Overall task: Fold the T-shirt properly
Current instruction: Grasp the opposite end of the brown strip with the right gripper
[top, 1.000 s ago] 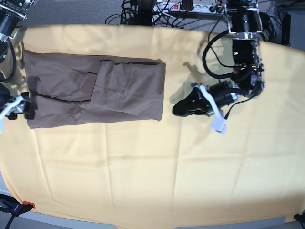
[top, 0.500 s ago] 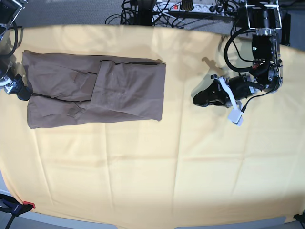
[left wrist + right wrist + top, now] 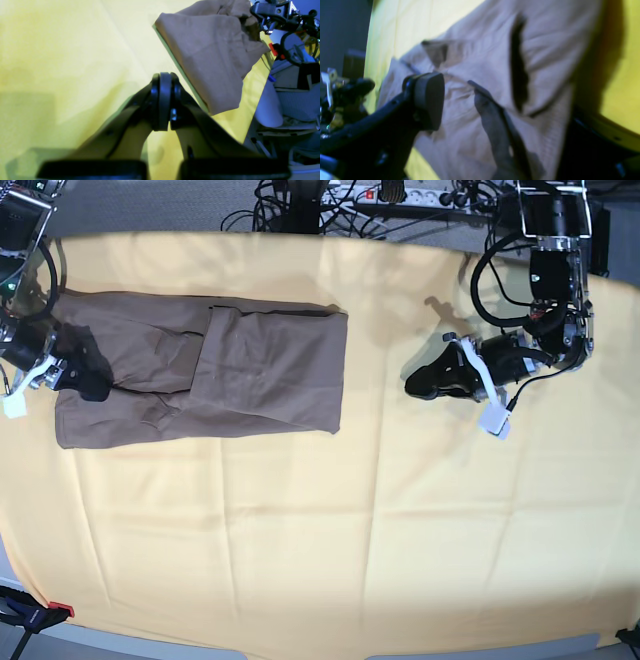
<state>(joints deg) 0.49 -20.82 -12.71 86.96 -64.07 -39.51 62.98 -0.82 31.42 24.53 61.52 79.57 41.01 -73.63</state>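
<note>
The taupe-brown T-shirt lies flat at the back left of the table, folded into a long band with one flap turned over its middle. My right gripper hangs over the shirt's left end. In the right wrist view this gripper stands open, one pad above the wrinkled T-shirt, with the shirt's edge between the fingers. My left gripper is over bare cloth to the right of the shirt. Its fingers are pressed together and empty, with the T-shirt beyond them.
A pale-yellow cloth covers the whole table. Cables and a power strip run along the back edge. A red clamp grips the front left corner.
My right gripper has moved from the table's left edge onto the shirt's left end. My left arm drew back to the right, away from the shirt, then held still.
</note>
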